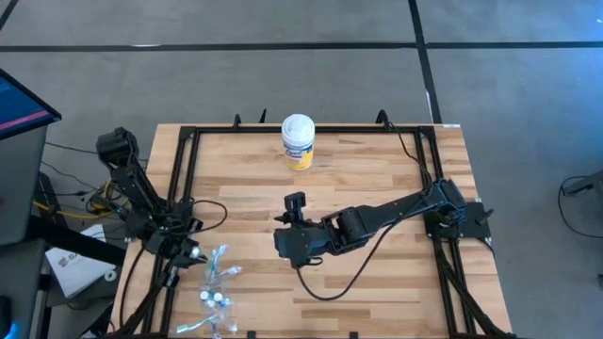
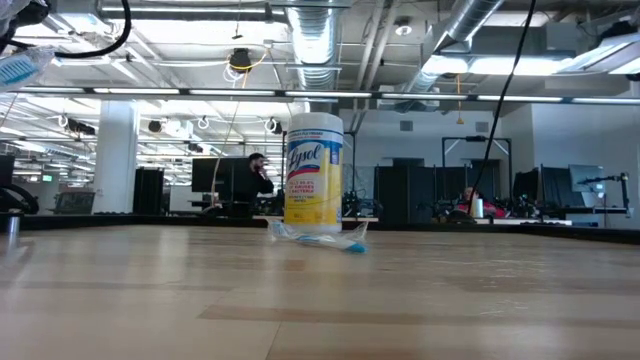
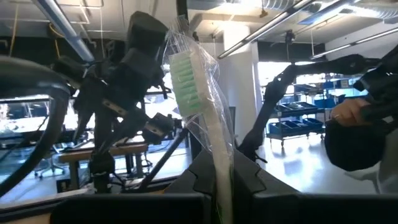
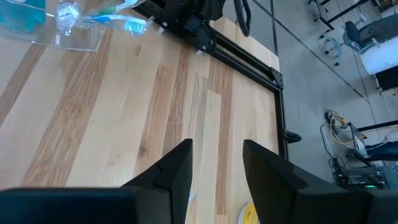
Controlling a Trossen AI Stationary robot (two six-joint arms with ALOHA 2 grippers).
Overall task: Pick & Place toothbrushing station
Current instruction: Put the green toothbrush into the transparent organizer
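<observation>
My left gripper (image 1: pixel 191 252) is at the table's left edge, shut on a toothbrush in a clear wrapper (image 3: pixel 199 106) with green bristles (image 3: pixel 185 74). Several more wrapped toothbrushes (image 1: pixel 217 282) lie flat in a loose heap on the near left of the table, and the right wrist view shows them too (image 4: pixel 99 22). One wrapped blue toothbrush (image 2: pixel 320 237) lies on the table in front of the canister. My right gripper (image 1: pixel 287 240) hovers open above mid-table with nothing between its fingers (image 4: pixel 217 168). My left gripper pinches the toothbrush's handle (image 3: pixel 222 165) through the wrapper, between its two fingers. The brush juts out past the fingertips with its bristled head (image 3: pixel 185 74) at the free end. It is lifted clear of the table. The lower end of the handle is hidden between the fingers.
A white and yellow wipes canister (image 1: pixel 298 141) stands upright at the far middle of the table. A black frame (image 1: pixel 188 141) runs along the table's edges. Bare wood lies at the centre and right (image 1: pixel 377 273). People sit in the room beyond (image 2: pixel 255 175).
</observation>
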